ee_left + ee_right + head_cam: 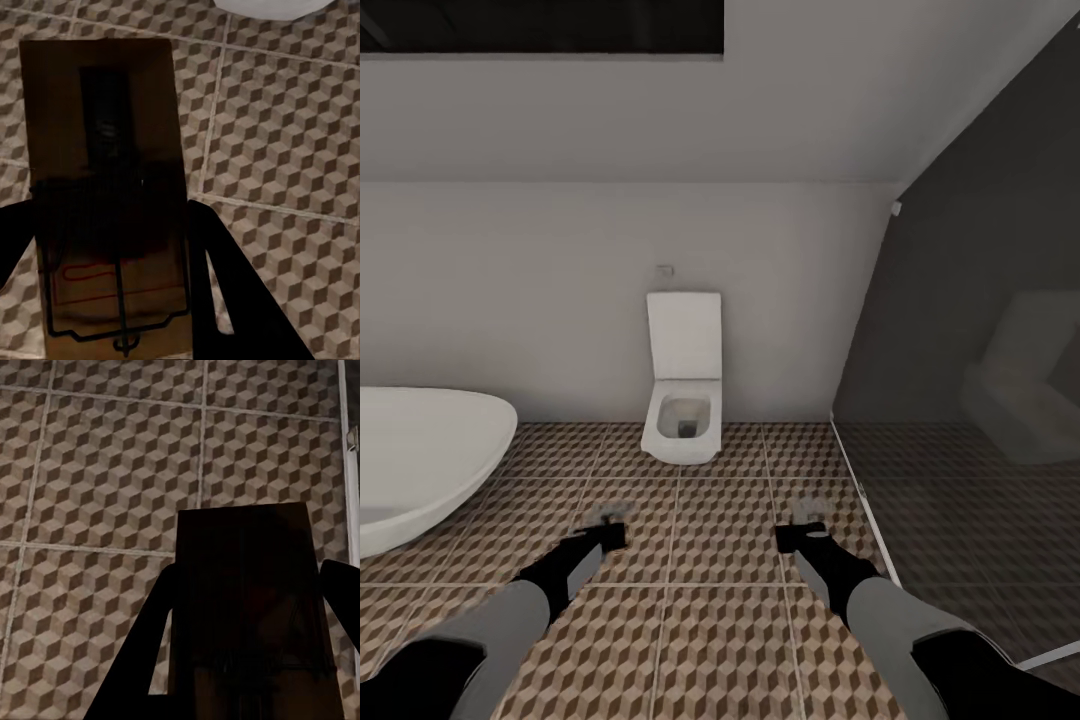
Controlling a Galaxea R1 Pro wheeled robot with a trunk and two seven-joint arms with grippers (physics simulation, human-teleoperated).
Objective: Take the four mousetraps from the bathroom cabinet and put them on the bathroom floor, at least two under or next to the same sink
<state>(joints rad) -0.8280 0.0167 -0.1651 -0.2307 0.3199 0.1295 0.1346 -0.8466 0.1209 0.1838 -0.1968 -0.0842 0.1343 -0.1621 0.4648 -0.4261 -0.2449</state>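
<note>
- The bathroom floor [720, 640] of cube-pattern tiles spreads below me.
- A bathtub [420, 450] sits at my left; a toilet [682, 400] stands ahead against the wall.
- My left gripper [608, 515] clamps one mousetrap [105, 195] above the tiles.
- My right gripper [810, 512] grips another mousetrap [247, 607], dark in shadow.

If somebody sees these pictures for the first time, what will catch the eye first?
Probably the white square toilet against the far wall, centred over the cube-patterned brown and beige tile floor, with the white oval bathtub at the left edge. Next, each wrist view shows a flat tan wooden mousetrap: one in the left gripper, another, shadowed, in the right gripper.
</note>
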